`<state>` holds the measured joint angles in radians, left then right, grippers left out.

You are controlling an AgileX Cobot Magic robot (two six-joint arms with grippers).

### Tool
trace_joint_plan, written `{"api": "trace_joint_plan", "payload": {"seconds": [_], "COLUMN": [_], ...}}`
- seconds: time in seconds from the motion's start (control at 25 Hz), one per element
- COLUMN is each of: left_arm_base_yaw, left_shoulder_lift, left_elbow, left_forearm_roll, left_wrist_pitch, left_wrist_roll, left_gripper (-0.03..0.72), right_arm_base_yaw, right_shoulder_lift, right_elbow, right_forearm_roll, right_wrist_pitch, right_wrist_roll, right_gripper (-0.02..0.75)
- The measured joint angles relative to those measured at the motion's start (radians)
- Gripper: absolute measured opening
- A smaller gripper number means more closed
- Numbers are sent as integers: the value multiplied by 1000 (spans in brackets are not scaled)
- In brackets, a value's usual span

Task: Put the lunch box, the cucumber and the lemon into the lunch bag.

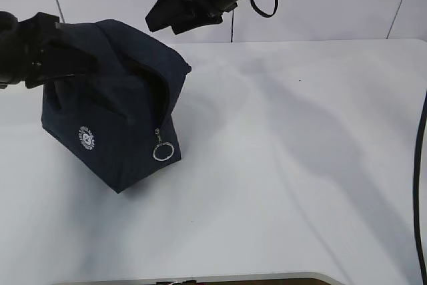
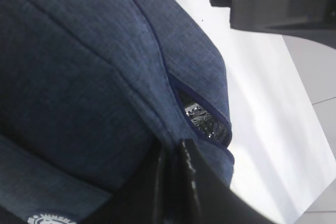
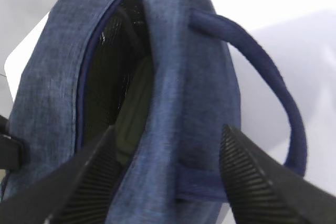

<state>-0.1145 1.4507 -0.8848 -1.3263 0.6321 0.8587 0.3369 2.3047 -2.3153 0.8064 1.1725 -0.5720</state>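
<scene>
lunch bag (image 1: 110, 108) tilted – zipper open, white table (image 1: 300, 165)

The scene is lit brightly and evenly from above. Soft grey shadows are cast across the white counter (image 1: 300, 165), widest through the middle of the exterior view. The bag (image 1: 113, 111) is rendered very dark there. Both wrist views are slightly blurred, the near fingers (image 3: 84, 187) most.

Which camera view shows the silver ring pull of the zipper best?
The exterior view: the ring pull hangs in full sight on the front edge of the lunch bag. The left wrist view shows only fabric and a slit of the opening; the right wrist view shows the open top and a handle, no ring.
</scene>
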Motion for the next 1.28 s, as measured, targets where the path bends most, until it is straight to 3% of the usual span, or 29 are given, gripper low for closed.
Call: {"api": "trace_joint_plan", "payload": {"seconds": [0.24, 0.56, 0.88, 1.28], "left_arm_base_yaw": [0, 0, 0, 0], "left_shoulder_lift": [2, 2, 4, 4], "left_elbow": [0, 0, 0, 0], "left_forearm_roll": [-63, -67, -68, -69], "left_wrist_pitch": [-8, -8, -8, -4], "left_wrist_roll": [58, 64, 64, 66], "left_gripper": [2, 2, 2, 2], "right_arm_base_yaw": [11, 19, 19, 19], "right_shoulder_lift": [0, 0, 2, 61], "right_elbow": [32, 34, 34, 36], "right_forearm_roll": [16, -3, -21, -19], "right_wrist_pitch": [-2, -25, -73, -90], "right_wrist_roll": [-58, -81, -87, -96], "right_gripper": [493, 491, 427, 425]}}
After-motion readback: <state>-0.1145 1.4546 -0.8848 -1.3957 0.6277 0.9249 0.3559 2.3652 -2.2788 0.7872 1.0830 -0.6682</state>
